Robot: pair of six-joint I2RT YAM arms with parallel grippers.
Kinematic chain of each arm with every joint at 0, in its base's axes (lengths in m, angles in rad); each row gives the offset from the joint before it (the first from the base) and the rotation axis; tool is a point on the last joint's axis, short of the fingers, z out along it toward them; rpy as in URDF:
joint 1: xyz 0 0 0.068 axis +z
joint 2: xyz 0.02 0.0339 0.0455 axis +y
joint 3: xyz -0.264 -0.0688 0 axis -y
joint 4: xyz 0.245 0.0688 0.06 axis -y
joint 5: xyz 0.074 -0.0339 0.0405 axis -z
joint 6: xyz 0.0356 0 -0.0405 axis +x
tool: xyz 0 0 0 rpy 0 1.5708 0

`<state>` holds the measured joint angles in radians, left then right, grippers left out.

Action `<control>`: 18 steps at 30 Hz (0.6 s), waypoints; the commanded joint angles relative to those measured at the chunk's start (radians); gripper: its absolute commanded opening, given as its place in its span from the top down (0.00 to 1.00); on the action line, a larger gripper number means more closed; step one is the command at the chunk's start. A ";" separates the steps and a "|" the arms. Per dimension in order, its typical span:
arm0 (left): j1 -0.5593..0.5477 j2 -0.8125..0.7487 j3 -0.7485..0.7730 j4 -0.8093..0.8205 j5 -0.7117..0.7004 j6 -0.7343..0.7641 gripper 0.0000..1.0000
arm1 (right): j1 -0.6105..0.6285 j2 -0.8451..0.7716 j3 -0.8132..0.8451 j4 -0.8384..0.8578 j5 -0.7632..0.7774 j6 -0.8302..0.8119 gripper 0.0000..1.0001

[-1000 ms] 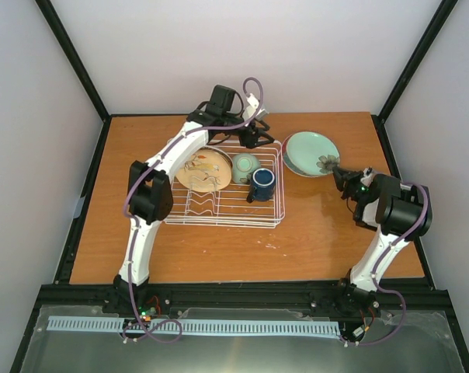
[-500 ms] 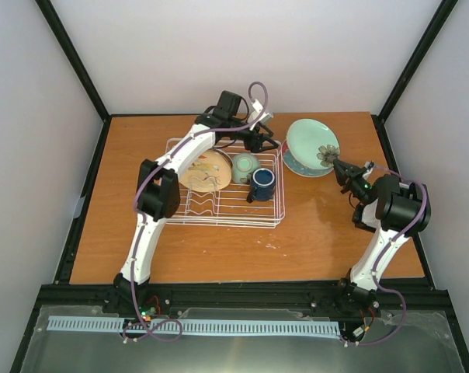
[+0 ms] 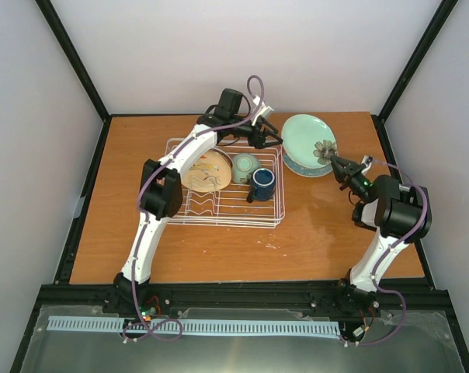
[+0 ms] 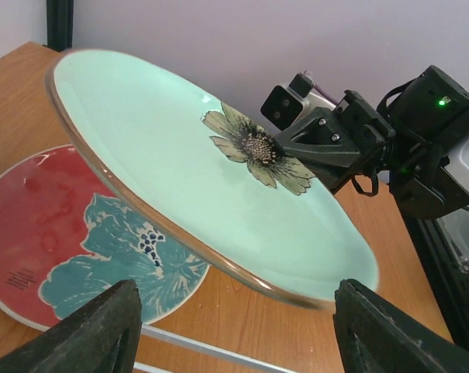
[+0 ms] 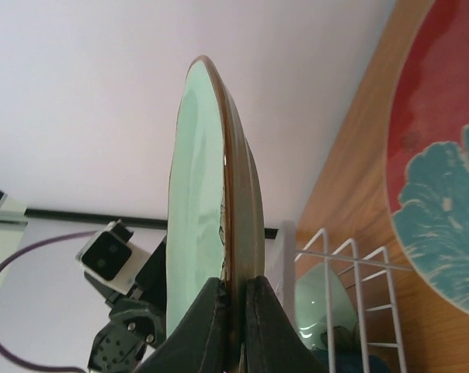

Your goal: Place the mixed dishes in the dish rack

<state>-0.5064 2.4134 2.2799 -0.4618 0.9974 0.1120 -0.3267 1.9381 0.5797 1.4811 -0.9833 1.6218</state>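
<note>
My right gripper (image 3: 333,161) is shut on the rim of a mint-green plate with a flower motif (image 3: 308,138). It holds the plate tilted up off the table, right of the dish rack (image 3: 219,214). In the right wrist view the fingers (image 5: 211,311) pinch the plate's edge (image 5: 219,171). A red-and-teal plate (image 4: 71,249) lies flat beneath it. My left gripper (image 3: 275,141) is open at the rack's far right corner, and its jaws stand wide at the lifted plate's near rim (image 4: 180,171). The rack holds a cream leaf-motif plate (image 3: 206,171), a pale-green cup (image 3: 244,165) and a dark blue mug (image 3: 262,182).
The rack's white wire edge (image 4: 211,350) runs just under my left gripper. The black frame posts and pale walls close the table at the back and sides. Bare wooden table (image 3: 312,233) lies in front of the rack and plates.
My right gripper has raised and tilted the mint-green plate off the red-and-teal one. My left gripper has barely moved, staying at the rack's far right corner.
</note>
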 commanded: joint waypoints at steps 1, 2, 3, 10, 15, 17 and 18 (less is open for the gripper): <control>-0.010 0.018 0.055 0.010 0.047 -0.108 0.33 | 0.035 -0.105 0.005 0.196 -0.015 -0.020 0.97; -0.010 0.017 0.055 0.000 0.047 -0.118 0.33 | 0.039 -0.113 0.008 0.195 -0.015 -0.023 0.97; -0.010 0.015 0.054 -0.008 0.050 -0.128 0.34 | 0.044 -0.119 0.009 0.195 -0.016 -0.025 0.97; -0.009 0.015 0.052 0.052 0.110 -0.260 0.43 | 0.078 -0.153 0.012 0.177 -0.031 -0.058 0.97; -0.009 0.033 0.052 0.141 0.160 -0.357 0.59 | 0.107 -0.165 0.010 0.158 -0.041 -0.086 0.97; -0.010 0.044 0.053 0.166 0.178 -0.389 0.74 | 0.123 -0.170 0.012 0.140 -0.043 -0.104 0.97; -0.010 0.048 0.055 0.174 0.185 -0.400 0.83 | 0.130 -0.171 0.013 0.129 -0.042 -0.114 0.97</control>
<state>-0.4931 2.4222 2.2894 -0.3832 1.0985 -0.2085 -0.2497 1.8256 0.5774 1.4845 -0.9844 1.5303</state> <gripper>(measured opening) 0.317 0.033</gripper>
